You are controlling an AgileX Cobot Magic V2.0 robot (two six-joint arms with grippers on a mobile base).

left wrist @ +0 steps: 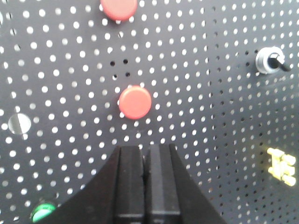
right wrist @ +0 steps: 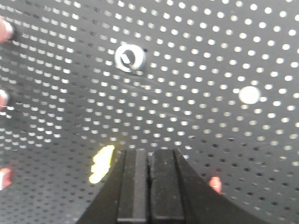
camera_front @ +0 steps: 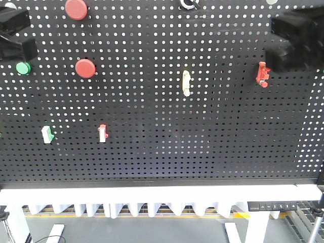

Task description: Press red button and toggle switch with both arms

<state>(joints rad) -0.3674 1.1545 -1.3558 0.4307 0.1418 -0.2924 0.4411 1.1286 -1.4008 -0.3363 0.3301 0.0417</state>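
The left gripper point(left wrist: 145, 150) was clenched, its two black fingers point(left wrist: 131, 182) flat together and holding nothing, their tips just below the red button point(left wrist: 135, 101) without touching it. The right gripper point(right wrist: 149, 153) was likewise closed and empty. From the front it hung at the upper right, its dark end just beside the toggle switch point(camera_front: 262, 74); whether they touched could not be told.

Everything sat on an upright black pegboard point(camera_front: 162, 152) above a white table edge point(camera_front: 152, 193). From the left it carried a green button point(camera_front: 22, 67), a green-tipped white switch point(camera_front: 47, 134), an upper red button point(camera_front: 76, 8), a red-tipped white switch point(camera_front: 103, 132), a pale yellow switch point(camera_front: 186, 82) and a metal rotary knob point(left wrist: 271, 60).

The red button was a plain round disc. The toggle switch, far right in the board's upper half, was small, all red and blocky, with a stubby lever.
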